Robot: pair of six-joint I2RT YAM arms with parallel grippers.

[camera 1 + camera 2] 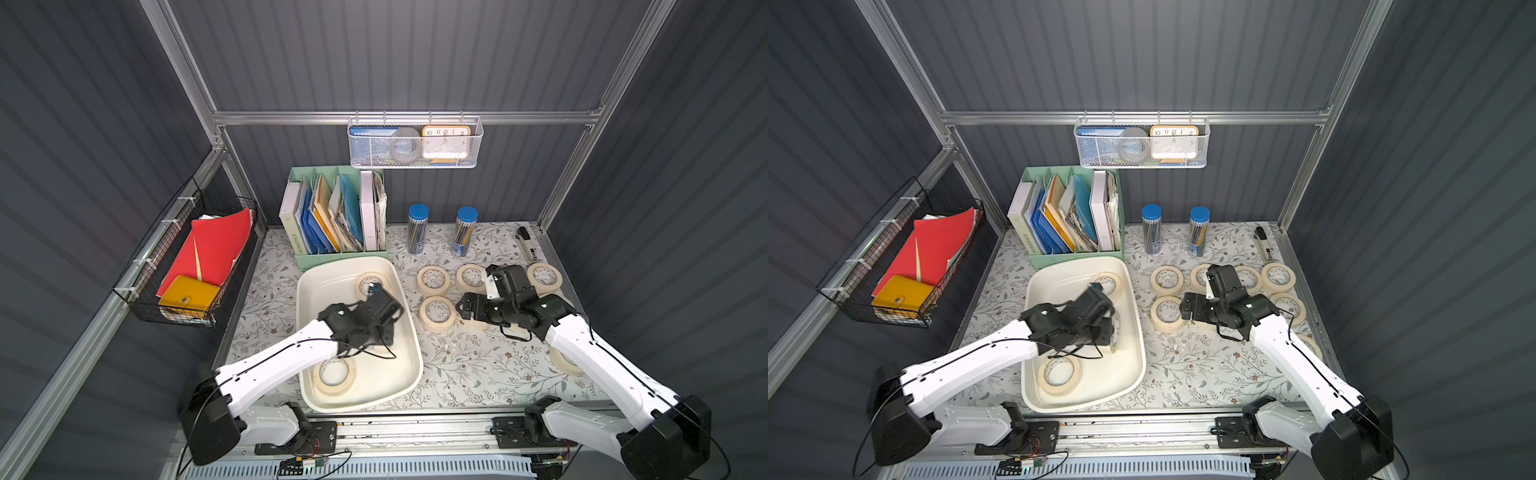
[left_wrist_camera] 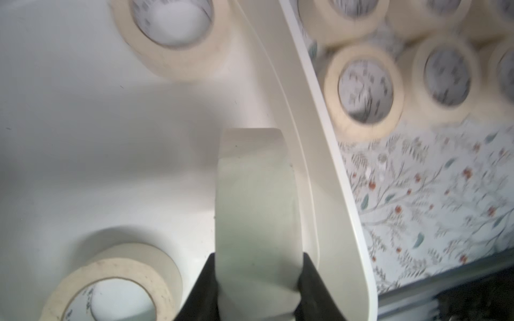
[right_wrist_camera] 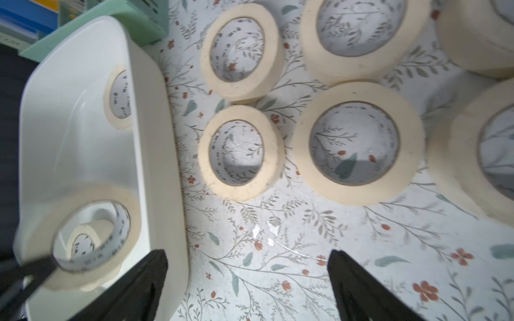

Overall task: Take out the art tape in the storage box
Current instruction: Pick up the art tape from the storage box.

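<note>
Nearest, the near roll (image 1: 332, 387) lies flat in the box (image 1: 390, 374). Further in, the left claw (image 2: 258, 261) clamps the gripped roll (image 2: 256, 194) on edge beside the right wall. It looks light, stiff and papery, so a pinch across its width should hold. Rightward, the right claw (image 3: 247, 258) gapes empty above the table (image 1: 478, 365). Farthest, the far roll (image 1: 361, 279) sits in the box.

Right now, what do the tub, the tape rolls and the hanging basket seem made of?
Tub: likely plastic, smooth off-white, soft sheen on its rim. Tape rolls: papery cream masking tape, matte, white printed cores. Basket: probably white-painted metal mesh.
</note>
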